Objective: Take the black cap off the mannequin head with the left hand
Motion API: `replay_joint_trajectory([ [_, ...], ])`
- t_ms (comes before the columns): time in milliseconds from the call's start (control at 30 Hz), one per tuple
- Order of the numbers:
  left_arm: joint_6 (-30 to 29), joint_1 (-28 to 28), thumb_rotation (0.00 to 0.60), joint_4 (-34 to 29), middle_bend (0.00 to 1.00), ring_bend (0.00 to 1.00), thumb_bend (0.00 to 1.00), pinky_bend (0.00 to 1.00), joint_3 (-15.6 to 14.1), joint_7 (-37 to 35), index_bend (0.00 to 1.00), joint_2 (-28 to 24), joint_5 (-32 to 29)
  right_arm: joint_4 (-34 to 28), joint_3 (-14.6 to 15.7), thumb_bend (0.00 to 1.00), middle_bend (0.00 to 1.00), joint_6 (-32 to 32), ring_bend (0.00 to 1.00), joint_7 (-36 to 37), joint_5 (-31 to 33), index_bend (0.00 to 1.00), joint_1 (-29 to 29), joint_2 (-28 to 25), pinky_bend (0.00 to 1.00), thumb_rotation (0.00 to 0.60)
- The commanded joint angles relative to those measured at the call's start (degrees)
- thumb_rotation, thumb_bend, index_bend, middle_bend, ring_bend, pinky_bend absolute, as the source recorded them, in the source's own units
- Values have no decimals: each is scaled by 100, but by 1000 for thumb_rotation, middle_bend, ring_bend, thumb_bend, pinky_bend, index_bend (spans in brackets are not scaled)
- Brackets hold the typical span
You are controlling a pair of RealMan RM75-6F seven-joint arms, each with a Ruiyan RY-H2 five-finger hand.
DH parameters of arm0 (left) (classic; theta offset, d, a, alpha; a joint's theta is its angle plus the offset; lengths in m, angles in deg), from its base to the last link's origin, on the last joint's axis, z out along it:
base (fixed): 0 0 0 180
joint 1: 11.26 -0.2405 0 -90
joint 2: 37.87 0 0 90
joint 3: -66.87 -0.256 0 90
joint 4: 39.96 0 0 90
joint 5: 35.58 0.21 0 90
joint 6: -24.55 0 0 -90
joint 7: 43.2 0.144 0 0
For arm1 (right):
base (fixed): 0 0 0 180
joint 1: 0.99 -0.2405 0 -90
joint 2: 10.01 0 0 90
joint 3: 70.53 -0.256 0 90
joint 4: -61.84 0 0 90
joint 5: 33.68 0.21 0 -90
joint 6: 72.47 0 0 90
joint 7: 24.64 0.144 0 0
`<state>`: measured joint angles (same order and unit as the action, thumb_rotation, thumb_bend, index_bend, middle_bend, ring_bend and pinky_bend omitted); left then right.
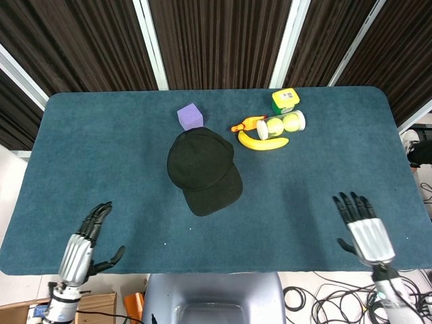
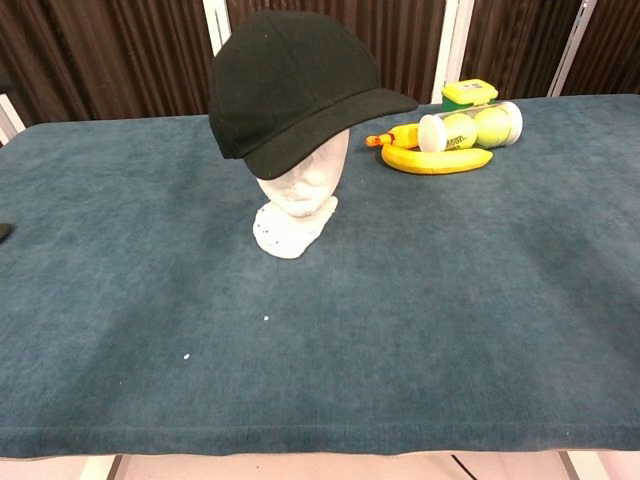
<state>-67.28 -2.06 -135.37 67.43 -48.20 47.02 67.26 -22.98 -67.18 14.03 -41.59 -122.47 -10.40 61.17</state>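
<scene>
The black cap (image 2: 290, 85) is sitting on the white mannequin head (image 2: 300, 185), which is standing near the middle of the table (image 1: 101, 155), brim pointing toward the robot's right-front. A purple cube (image 1: 190, 117) is lying just behind the mannequin head, and a banana (image 2: 435, 160), a tube of tennis balls (image 2: 470, 127) and a yellow-lidded green container (image 2: 468, 93) are grouped further back to the right.

The left hand (image 1: 81, 248) is hovering at the near-left edge of the table, fingers apart and holding nothing, well apart from the cap. The right hand (image 1: 364, 229) is hovering at the near-right edge, fingers likewise spread and empty.

Judged from this layout, the task is standing at the approach step: no contact with the cap is being made yet. The next move is calling for the left hand to travel inward toward the cap's crown or left side, close its fingers on the fabric, then lift upward so the mannequin head is not tipping.
</scene>
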Motion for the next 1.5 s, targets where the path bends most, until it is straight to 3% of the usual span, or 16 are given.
replay_joint_trajectory([
  [33,240,289,600,149,88,68,317,176,230,353,100,576,71,362,-45,61,54,75,0,544,215,0,245,-131,128,600],
  [200,512,636,600,501,114,79,310,174,605,1080,139,1214,-16,489,-125,61,55,-183,0,789,410,0,252,-206,127,600],
  [567,1058,1263,600,742,186,129,295,165,988,1875,216,1948,-307,693,-298,61,55,-644,0,991,654,0,180,-198,126,600],
  [1033,1117,1878,600,1342,243,169,292,161,1317,2178,261,2602,-424,732,-396,61,56,-834,0,966,736,0,186,-181,127,600],
  [1500,1327,2390,600,1319,253,177,302,155,1626,2359,265,2950,-778,749,-426,61,55,-939,0,950,726,0,196,-163,127,600],
])
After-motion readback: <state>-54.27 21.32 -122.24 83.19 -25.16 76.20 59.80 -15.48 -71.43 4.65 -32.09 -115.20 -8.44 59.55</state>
